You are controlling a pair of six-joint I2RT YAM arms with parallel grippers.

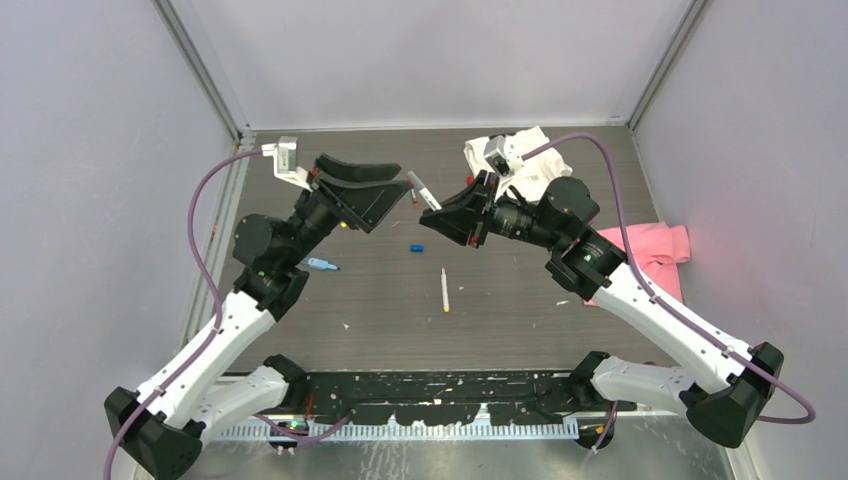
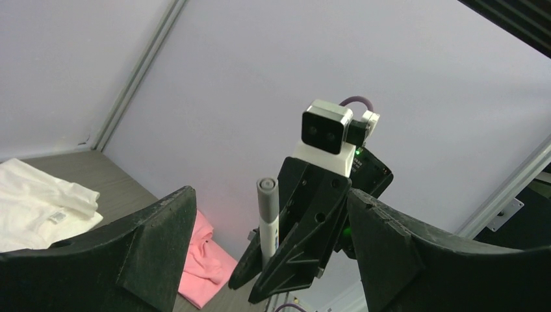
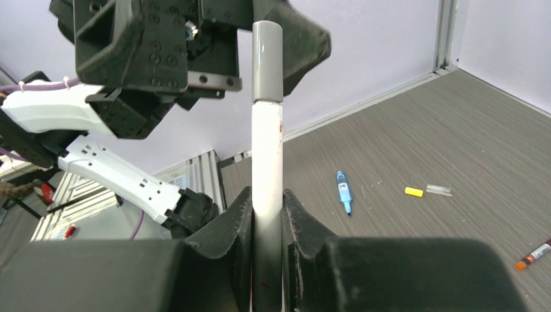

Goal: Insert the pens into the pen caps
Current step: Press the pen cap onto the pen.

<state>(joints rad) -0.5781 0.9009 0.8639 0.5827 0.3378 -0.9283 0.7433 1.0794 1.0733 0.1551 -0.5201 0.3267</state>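
My right gripper [image 3: 267, 209] is shut on a white pen [image 3: 267, 156] that stands upright, with a grey pen cap [image 3: 267, 62] on its top end. In the top view this pen [image 1: 424, 192] points up and left from the right gripper [image 1: 440, 212] toward my left gripper [image 1: 402, 183]. The left gripper [image 2: 269, 260] is open. Its fingers [image 2: 156, 240] stand wide just short of the capped pen [image 2: 267, 224] without touching it. On the table lie a light blue pen [image 1: 321, 265], a white pen with a yellow tip [image 1: 444, 290] and a blue cap [image 1: 417, 247].
A white cloth [image 1: 515, 150] lies at the back right and a pink cloth [image 1: 660, 250] at the right edge. The right wrist view also shows a yellow cap [image 3: 413, 192] and a dark red-grey pen [image 3: 533, 253] on the table. Enclosure walls stand close behind.
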